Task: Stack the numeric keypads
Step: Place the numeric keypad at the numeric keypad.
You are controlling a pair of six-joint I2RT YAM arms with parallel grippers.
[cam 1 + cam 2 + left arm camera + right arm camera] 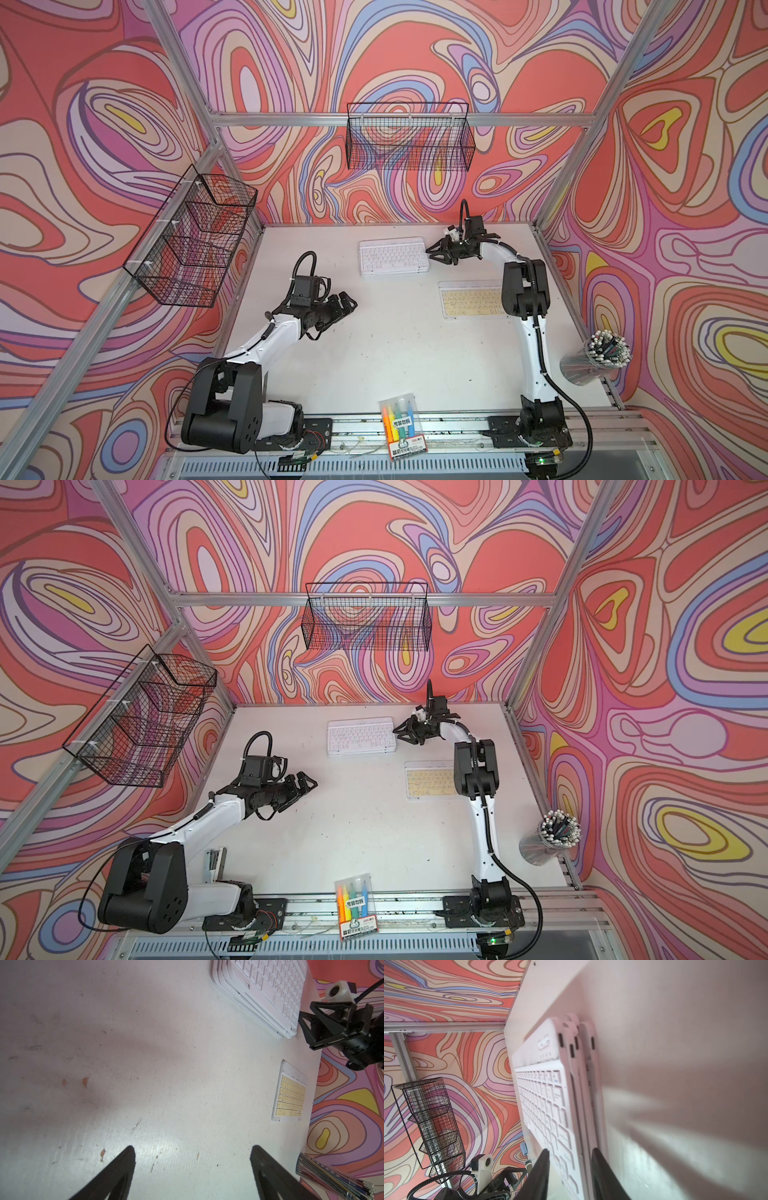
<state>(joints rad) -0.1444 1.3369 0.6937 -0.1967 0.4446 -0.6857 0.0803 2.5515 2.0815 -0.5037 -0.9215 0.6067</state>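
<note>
- Numeric keypads are lying in two places on the table [395, 361]: a stack [395, 271] at the far middle with a white keypad [390, 253] uppermost, and a yellow keypad [469, 302] lying alone, flat and keys up, near the stack on my right side, with its outer end hidden under my right arm
- Stack layers are sitting slightly fanned, with edges not flush; several are showing in both wrist views, but I am not counting them with any confidence
- My right gripper [432, 252] is standing at the stack's short end; in the right wrist view its two fingers are straddling the edge of the upper layers, but I cannot tell whether the pads are pressing or standing just clear
- My left gripper [348, 304] is hovering spread wide and empty over bare table, well apart from both the stack and the yellow keypad
- I am judging each keypad light, thin and stiff, with a smooth plastic frame that would likely slip in a shallow pinch, and keys that would give under pressure
- I am advising a hold on the yellow keypad's blank frame strip or short end, one finger under the rim and one on top, since it is lying flush on the table
- I am rating the stack as prone to sliding sideways if nudged
</note>
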